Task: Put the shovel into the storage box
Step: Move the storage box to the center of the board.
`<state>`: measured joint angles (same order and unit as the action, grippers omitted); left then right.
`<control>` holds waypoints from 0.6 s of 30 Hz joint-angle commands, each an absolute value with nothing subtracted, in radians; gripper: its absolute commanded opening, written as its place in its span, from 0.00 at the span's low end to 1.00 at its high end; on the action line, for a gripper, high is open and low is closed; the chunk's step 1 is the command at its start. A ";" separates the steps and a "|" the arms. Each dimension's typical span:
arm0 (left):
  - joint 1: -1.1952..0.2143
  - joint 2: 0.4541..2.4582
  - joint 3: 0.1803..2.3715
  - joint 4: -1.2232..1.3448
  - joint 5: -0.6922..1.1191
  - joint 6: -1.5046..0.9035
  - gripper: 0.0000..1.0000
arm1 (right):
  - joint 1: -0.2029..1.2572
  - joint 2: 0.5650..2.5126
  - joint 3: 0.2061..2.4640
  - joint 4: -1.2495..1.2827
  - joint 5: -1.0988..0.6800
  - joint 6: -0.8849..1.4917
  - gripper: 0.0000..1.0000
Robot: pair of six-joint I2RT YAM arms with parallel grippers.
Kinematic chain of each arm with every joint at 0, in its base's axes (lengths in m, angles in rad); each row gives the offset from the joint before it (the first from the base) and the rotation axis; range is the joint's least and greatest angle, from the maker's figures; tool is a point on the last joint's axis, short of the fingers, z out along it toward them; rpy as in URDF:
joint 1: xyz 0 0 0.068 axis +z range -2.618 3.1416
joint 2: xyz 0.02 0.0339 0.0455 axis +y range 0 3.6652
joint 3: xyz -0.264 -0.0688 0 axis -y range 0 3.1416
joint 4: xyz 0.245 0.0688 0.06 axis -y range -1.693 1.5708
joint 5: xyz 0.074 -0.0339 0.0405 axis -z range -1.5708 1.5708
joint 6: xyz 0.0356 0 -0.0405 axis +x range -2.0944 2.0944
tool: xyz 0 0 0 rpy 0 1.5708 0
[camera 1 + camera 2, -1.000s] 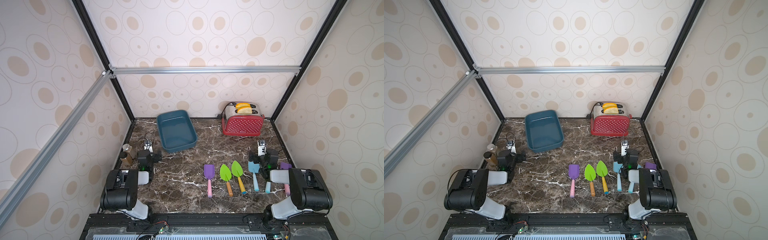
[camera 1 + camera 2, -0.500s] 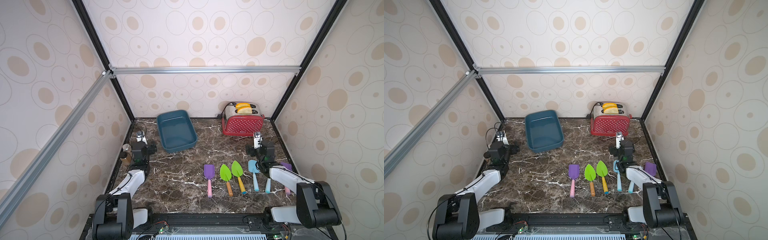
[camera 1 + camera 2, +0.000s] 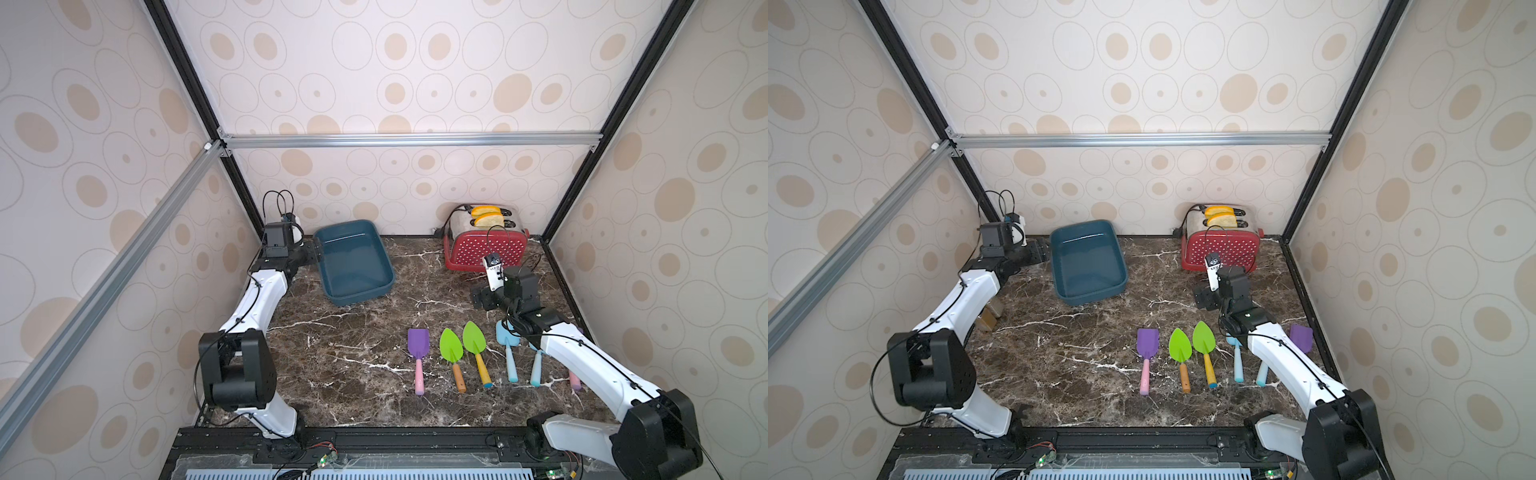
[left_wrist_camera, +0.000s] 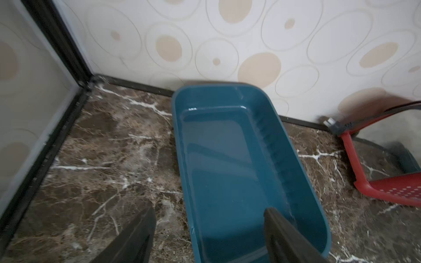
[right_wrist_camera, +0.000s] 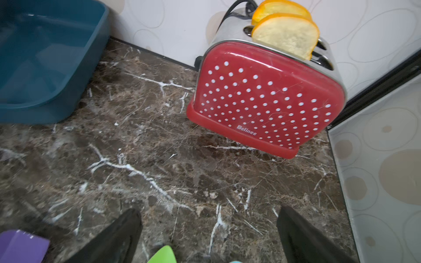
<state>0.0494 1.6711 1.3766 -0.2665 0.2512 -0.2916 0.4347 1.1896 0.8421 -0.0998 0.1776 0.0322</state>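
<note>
Several toy shovels lie in a row at the front right of the marble table: a purple one [image 3: 418, 353], two green ones [image 3: 451, 349] [image 3: 474, 340], light blue ones [image 3: 508, 345] and another purple one [image 3: 1301, 337]. The teal storage box [image 3: 353, 262] [image 3: 1088, 259] stands empty at the back left. My left gripper [image 3: 316, 254] [image 4: 210, 210] is open and hangs well above the table, by the box's left side. My right gripper [image 3: 478, 299] [image 5: 208, 210] hangs open over bare table, just behind the shovel blades, holding nothing.
A red dotted toaster [image 3: 486, 245] [image 5: 268, 100] with two bread slices stands at the back right, close behind the right gripper. Small brown jars [image 3: 988, 318] sit by the left wall under the left arm. Patterned walls enclose the table on three sides.
Both arms have stretched from the front toward the back. The left gripper has risen well above the storage box's rim and narrowed slightly. The right gripper has moved past the shovel blades toward the toaster.
</note>
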 commanded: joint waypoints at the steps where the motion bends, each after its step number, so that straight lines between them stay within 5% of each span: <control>1: 0.046 1.759 1.457 -0.434 0.313 -0.309 0.76 | 0.459 1.144 0.874 -0.212 0.146 0.067 1.00; 12: 0.047 1.926 1.536 -0.435 0.320 -0.335 0.70 | 0.489 1.080 0.873 -0.277 0.134 0.081 1.00; 18: 0.043 2.024 1.584 -0.465 0.344 -0.345 0.55 | 0.491 1.062 0.854 -0.282 0.157 0.083 1.00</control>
<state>0.0486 1.9903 1.5490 -0.4313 0.3279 -0.3309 0.4824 1.0885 0.8551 -0.2646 0.1410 0.0711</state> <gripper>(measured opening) 0.561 0.999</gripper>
